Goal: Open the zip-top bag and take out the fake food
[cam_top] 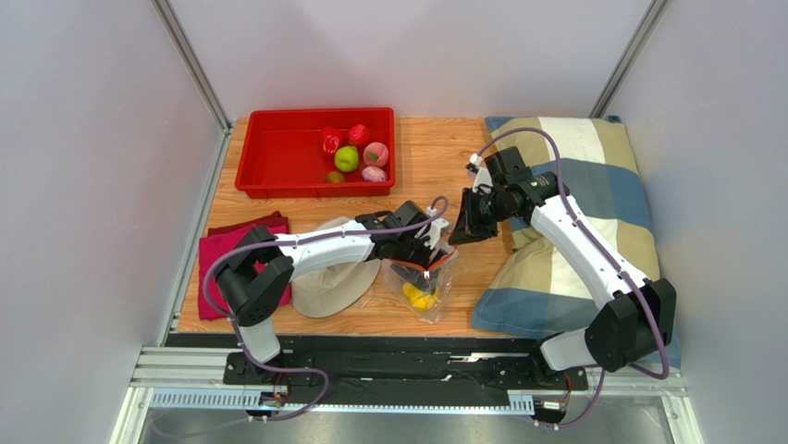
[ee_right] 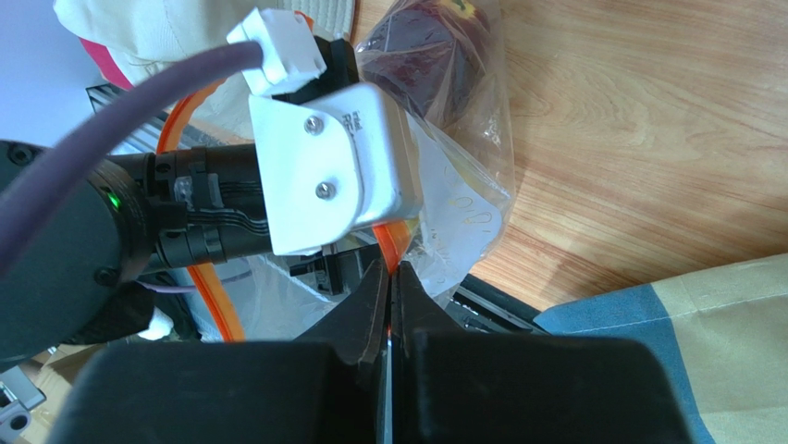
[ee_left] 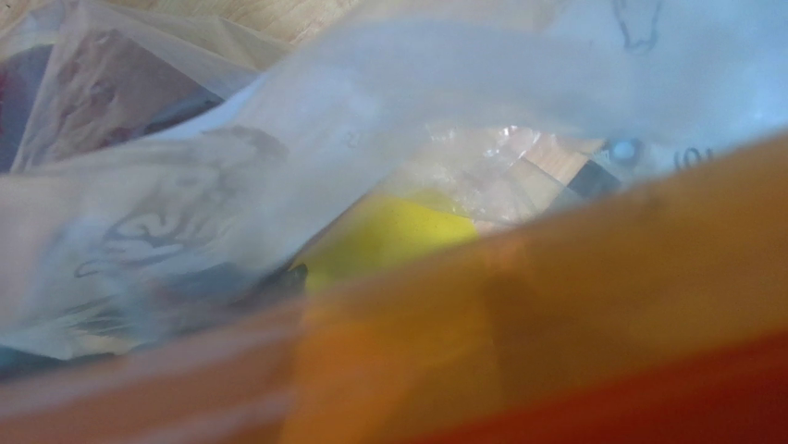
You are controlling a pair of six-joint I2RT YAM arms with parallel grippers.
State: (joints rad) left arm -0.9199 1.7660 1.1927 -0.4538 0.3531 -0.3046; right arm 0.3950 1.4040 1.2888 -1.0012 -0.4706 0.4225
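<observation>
Most fake food [cam_top: 346,158]: in red bin [cam_top: 277,157], beyond your jaws.
Zip-top bag [cam_top: 444,282]: open; yellow piece [ee_left: 398,231] and maroon piece [ee_right: 425,46] remain inside.
Right jaws: pinching its orange rim.
Left jaws: inside bag; cannot tell.

One zip-top bag [cam_top: 435,296], one bin [cam_top: 277,153] holding six fake food pieces [cam_top: 346,158], one hat [cam_top: 328,277], one pillow [cam_top: 592,157]
</observation>
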